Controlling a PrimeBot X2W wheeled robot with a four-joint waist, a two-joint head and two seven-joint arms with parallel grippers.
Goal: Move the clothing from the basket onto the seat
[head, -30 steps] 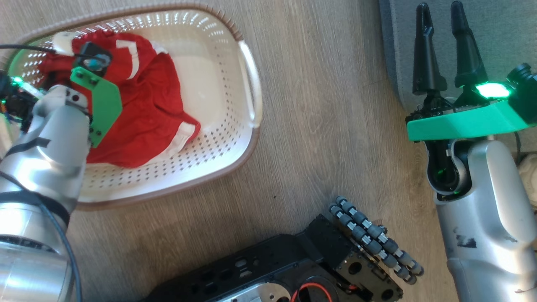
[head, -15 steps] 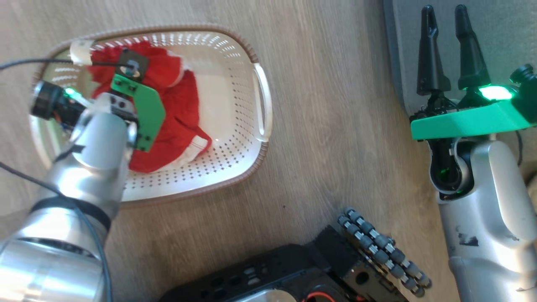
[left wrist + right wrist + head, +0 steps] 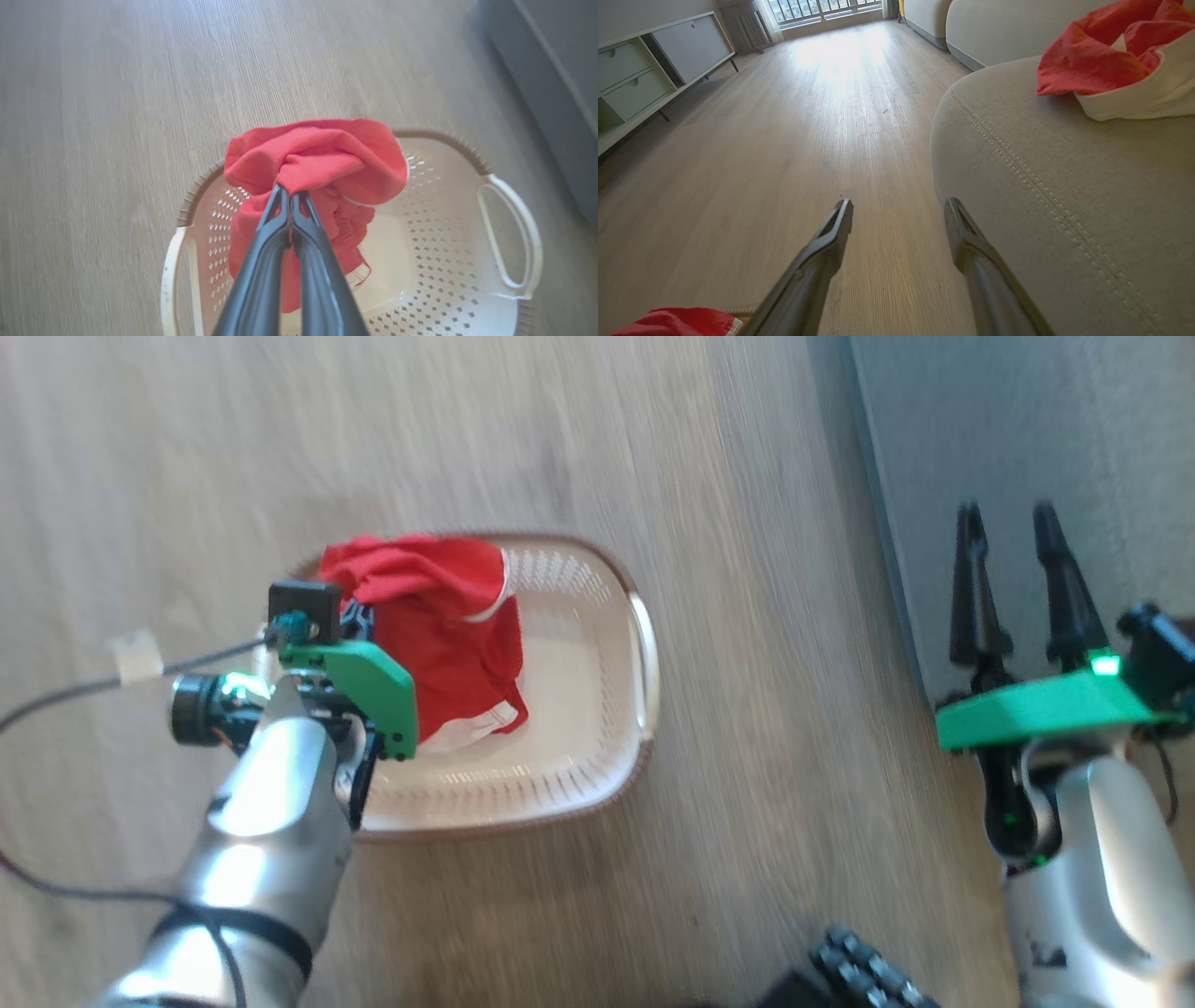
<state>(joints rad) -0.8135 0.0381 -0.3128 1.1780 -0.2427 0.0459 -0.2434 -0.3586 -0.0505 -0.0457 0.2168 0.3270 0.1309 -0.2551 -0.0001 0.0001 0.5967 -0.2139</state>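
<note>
The left tool [image 3: 290,193] grasps a red garment [image 3: 322,158] hanging over the basket [image 3: 444,140]. The right tool [image 3: 897,203] is released beside the rounded corner of the seat [image 3: 1064,186]; a second red garment [image 3: 1092,60] lies on this seat.

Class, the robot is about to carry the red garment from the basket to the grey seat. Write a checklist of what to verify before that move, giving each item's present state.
1. Grip: the left gripper is shut on the held garment: ok.
2. Clearance: hem of the held garment free of the basket: cannot tell; it hangs over the basket.
3. Spare arm: the right gripper is open and empty: ok.
4. Landing spot: bare room on the seat beside the other garment: ok.
5. Basket floor under the held garment bare: cannot tell, partly hidden.
</note>
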